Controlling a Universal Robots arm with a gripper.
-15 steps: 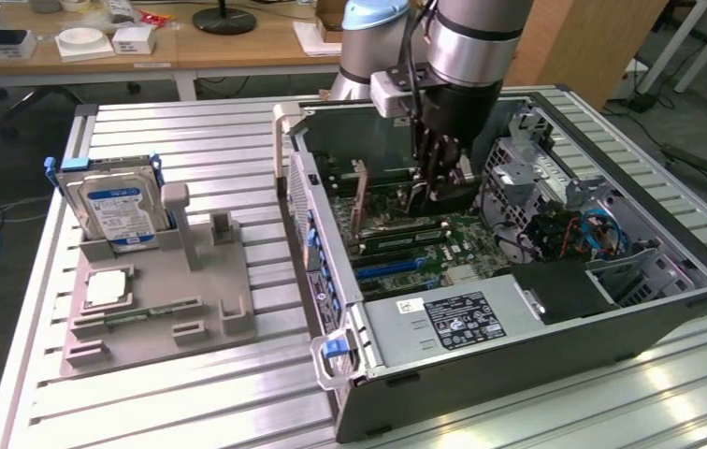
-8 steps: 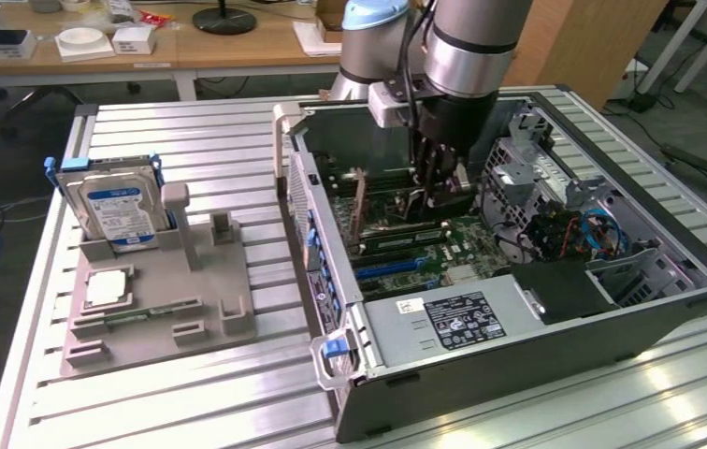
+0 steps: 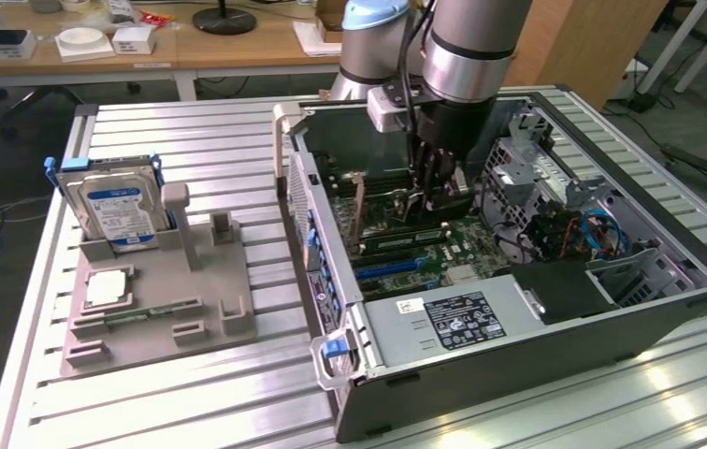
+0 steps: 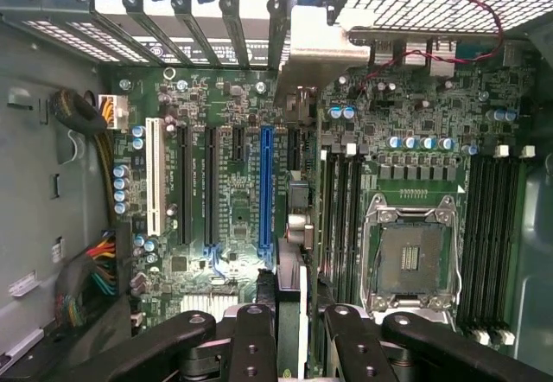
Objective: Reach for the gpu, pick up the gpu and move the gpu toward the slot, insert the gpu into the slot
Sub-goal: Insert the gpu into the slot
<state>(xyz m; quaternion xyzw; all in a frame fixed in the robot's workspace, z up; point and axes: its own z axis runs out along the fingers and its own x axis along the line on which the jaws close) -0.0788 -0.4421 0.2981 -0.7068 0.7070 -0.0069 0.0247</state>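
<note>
step: lowering card toward slot | gripper [image 4: 290,330] clamped on the gpu [image 4: 292,226], edge-on, above the motherboard [image 4: 216,192] in the open case [image 3: 653,309] | tip: keep card upright, in line with blue slot [image 4: 265,196]

No lettering can be made out anywhere. In the exterior view the silver hard drive [image 3: 118,213] standing in the grey holder carries a blue and white label [image 3: 122,215], but its print is too small to read. The black sticker [image 3: 458,318] on the grey power supply box [image 3: 447,329] in the computer case shows rows of white print and marks, none of them legible. In the wrist view the green motherboard [image 4: 233,218] bears tiny white markings beside its slots, equally unreadable.
</note>
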